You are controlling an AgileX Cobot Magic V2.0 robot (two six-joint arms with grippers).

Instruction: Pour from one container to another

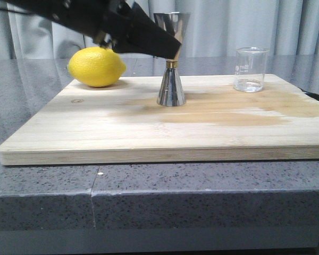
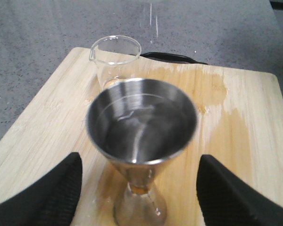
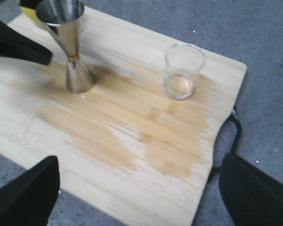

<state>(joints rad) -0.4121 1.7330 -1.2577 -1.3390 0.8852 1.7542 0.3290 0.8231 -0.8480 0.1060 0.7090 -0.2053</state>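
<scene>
The steel jigger stands upright at the middle of the wooden board. The clear glass beaker stands upright at the board's back right, with a thin film of liquid at its bottom. My left gripper reaches in from the upper left and is open. In the left wrist view its fingers flank the jigger without touching it, and the beaker stands behind. My right gripper is open and holds nothing, hovering over the board's near right corner, away from the beaker and jigger.
A yellow lemon lies at the board's back left, just behind the left arm. A darker wet patch spreads over the board from the jigger toward the right. A black cable lies by the board's right edge. Grey stone counter surrounds the board.
</scene>
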